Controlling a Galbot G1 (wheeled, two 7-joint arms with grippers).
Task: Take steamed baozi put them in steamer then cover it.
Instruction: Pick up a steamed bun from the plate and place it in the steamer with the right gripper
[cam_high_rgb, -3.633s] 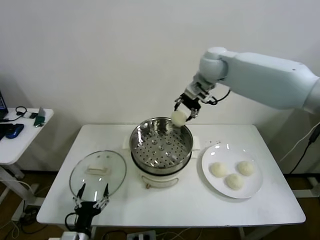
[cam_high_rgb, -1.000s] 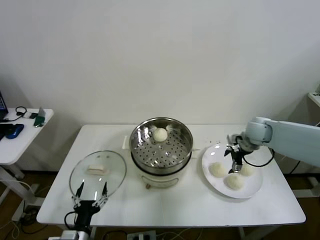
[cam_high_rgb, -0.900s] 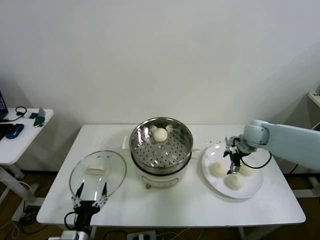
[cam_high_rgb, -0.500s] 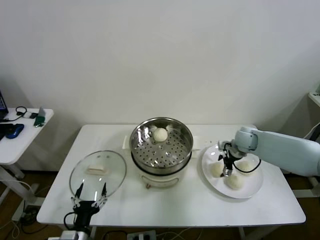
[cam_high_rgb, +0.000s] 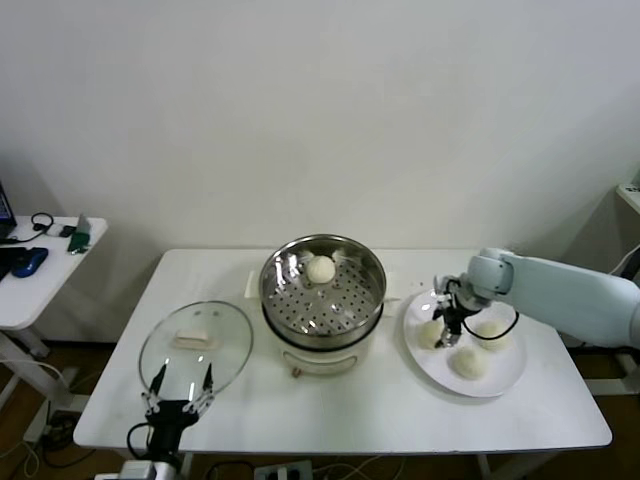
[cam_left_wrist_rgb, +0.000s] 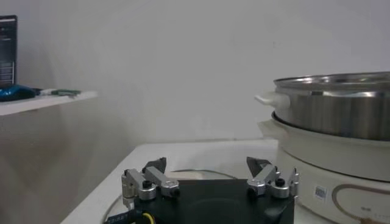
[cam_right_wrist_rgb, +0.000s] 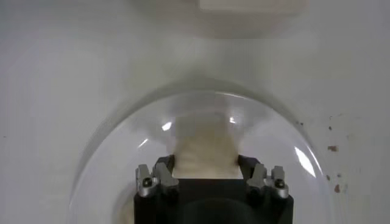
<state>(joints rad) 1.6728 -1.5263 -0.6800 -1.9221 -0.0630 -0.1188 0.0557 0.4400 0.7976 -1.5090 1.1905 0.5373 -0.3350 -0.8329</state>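
The steamer (cam_high_rgb: 322, 325) stands mid-table with one baozi (cam_high_rgb: 320, 269) inside at its far side. Three more baozi lie on the white plate (cam_high_rgb: 505, 385). My right gripper (cam_high_rgb: 445, 330) is down on the plate at the left baozi (cam_high_rgb: 429, 335). In the right wrist view the gripper (cam_right_wrist_rgb: 204, 164) has its fingers against both sides of that baozi (cam_right_wrist_rgb: 205, 146), which still rests on the plate (cam_right_wrist_rgb: 109, 158). The glass cover (cam_high_rgb: 195, 345) lies flat at the table's front left. My left gripper (cam_high_rgb: 180, 385) is parked open at the front edge over its near rim, and the left wrist view shows it (cam_left_wrist_rgb: 207, 167) empty.
The other two baozi (cam_high_rgb: 468, 362) (cam_high_rgb: 490, 330) sit close to the right gripper. In the left wrist view the steamer on its cream base (cam_left_wrist_rgb: 335, 103) rises ahead. A small side table (cam_high_rgb: 40, 270) with gadgets stands far left.
The right arm carried a baozi into the steamer, let it go, and swung to the plate. In the last second it slid left and came down around the left baozi.
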